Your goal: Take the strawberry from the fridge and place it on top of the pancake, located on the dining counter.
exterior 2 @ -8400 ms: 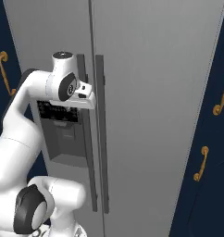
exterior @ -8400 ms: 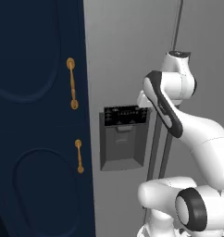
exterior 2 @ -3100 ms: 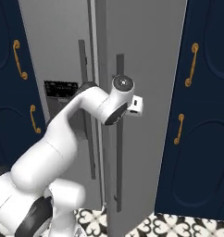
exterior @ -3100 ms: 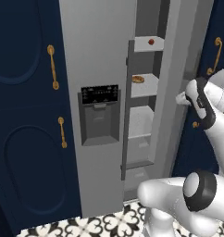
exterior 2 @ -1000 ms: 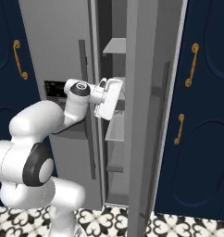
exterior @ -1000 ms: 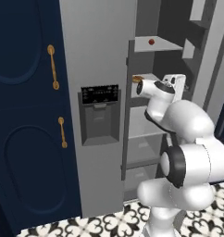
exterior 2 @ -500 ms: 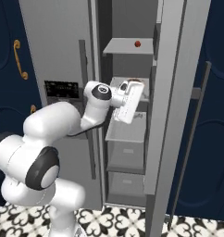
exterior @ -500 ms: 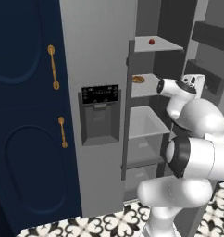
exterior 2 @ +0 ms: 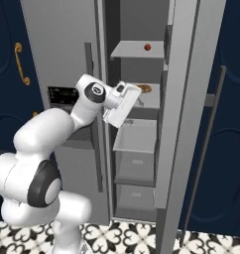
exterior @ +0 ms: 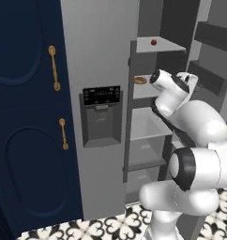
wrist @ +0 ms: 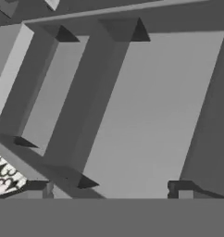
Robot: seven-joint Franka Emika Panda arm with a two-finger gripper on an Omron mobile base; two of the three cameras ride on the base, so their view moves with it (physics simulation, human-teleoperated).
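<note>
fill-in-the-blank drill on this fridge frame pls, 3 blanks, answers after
1. The strawberry sits on the ____ fridge shelf.
2. The flat orange-brown food piece lies one shelf ____ the strawberry.
3. The gripper jaws stand ____, holding nothing.

Answers: top; below; open

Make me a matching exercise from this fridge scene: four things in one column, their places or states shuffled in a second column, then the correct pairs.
Things:
1. strawberry
2. flat orange-brown food piece
3. fridge door
4. hand

Places or states:
A. swung open
B. on the top shelf
C. open, holding nothing
D. on the shelf below the top one

Pairs: 1-B, 2-D, 3-A, 4-C
</note>
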